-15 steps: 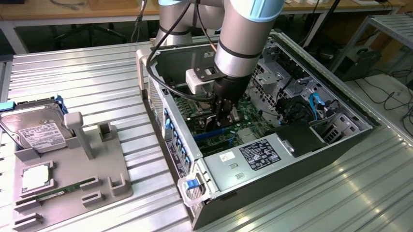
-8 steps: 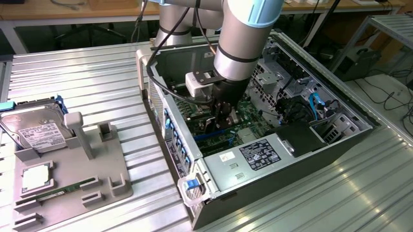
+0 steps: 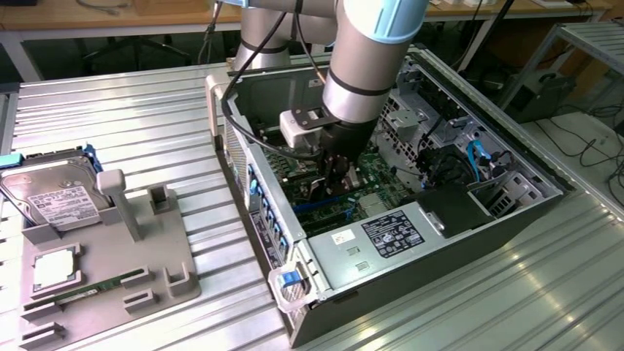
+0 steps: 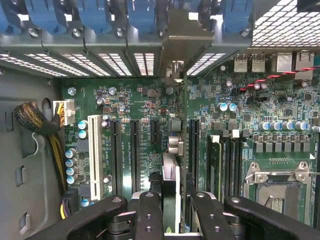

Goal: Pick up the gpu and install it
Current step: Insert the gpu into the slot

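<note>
GPU [image 4: 172, 165] sits edge-on between the gripper's [image 4: 172, 210] black fingers [image 4: 149, 215], which are closed on it, down inside the open computer case [image 3: 507, 212]. Its metal bracket reaches up toward the row of rear slot covers, over the green motherboard [image 4: 230, 95]. Off to the exterior view's left, a hard drive [image 3: 54, 197] rests on a gray holder [image 3: 146, 278].

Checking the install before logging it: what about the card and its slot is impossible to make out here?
- Thin green circuit-board gpu: wrist view, seen edge-on; its faces hidden.
- Its slot contact: hidden beneath the card itself.
- Black end effector: exterior view, grip point hidden inside the open grey computer case.
</note>
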`<state>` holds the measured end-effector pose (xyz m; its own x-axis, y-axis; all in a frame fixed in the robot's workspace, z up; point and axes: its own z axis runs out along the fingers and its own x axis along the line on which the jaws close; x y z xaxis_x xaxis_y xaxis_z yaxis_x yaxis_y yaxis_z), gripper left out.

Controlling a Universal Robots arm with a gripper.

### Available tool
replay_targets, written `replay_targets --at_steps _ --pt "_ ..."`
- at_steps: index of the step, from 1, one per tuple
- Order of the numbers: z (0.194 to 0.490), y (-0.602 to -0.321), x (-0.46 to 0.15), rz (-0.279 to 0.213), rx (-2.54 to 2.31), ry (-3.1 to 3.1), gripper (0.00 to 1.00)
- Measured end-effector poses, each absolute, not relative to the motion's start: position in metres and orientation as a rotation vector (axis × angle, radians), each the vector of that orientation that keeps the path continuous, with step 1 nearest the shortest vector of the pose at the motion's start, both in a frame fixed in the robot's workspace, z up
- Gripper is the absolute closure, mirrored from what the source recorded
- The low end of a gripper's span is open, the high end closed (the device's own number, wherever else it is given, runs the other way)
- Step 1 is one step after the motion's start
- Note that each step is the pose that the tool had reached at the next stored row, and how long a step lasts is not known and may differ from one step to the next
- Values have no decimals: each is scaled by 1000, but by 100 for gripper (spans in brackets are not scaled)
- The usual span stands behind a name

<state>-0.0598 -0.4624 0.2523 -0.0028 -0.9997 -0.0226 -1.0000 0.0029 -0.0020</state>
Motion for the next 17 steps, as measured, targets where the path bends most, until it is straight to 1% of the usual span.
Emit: replay_targets --at_steps 9,17 --pt "245 -462 -60 23 -2206 2213 73" --pt "247 -462 -60 23 -2206 2212 73"
